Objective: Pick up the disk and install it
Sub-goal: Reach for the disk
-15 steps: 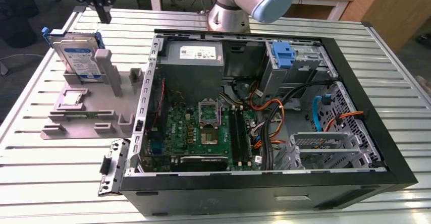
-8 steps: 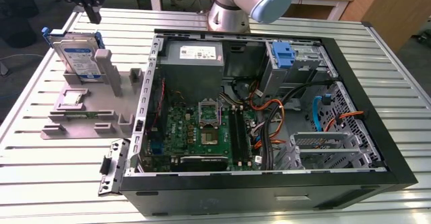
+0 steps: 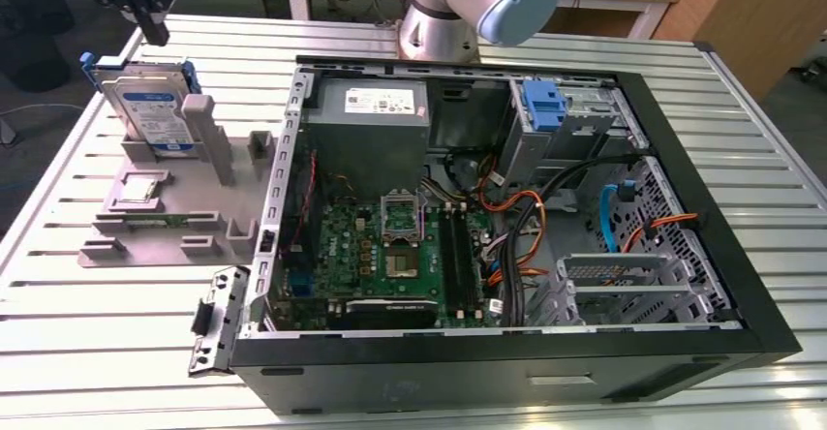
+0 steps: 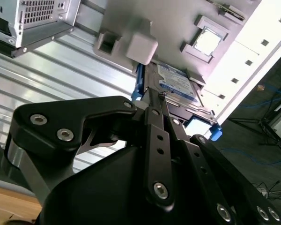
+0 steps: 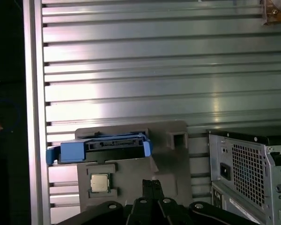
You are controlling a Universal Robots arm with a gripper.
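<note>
The disk (image 3: 147, 110), a silver drive with a white-and-blue label in a blue carrier rail, stands on edge in a slot of the grey fixture (image 3: 168, 212) at the exterior view's left. My gripper (image 3: 154, 33) hangs above the disk's far top corner and is apart from it. Its two black fingers are pressed together with nothing between them. In the first wrist view the gripper (image 5: 152, 186) points over the disk's blue top edge (image 5: 103, 147). In the second wrist view the gripper (image 4: 154, 93) is in line with the disk's labelled face (image 4: 178, 84).
A small square chip (image 3: 139, 191) lies in the fixture beside the disk. The open computer case (image 3: 723, 256) lies to the exterior view's right, with a bare blue bracket (image 3: 545, 110) in its far bay. The arm's base (image 3: 440, 23) stands behind the case on the slatted metal table (image 3: 104, 353).
</note>
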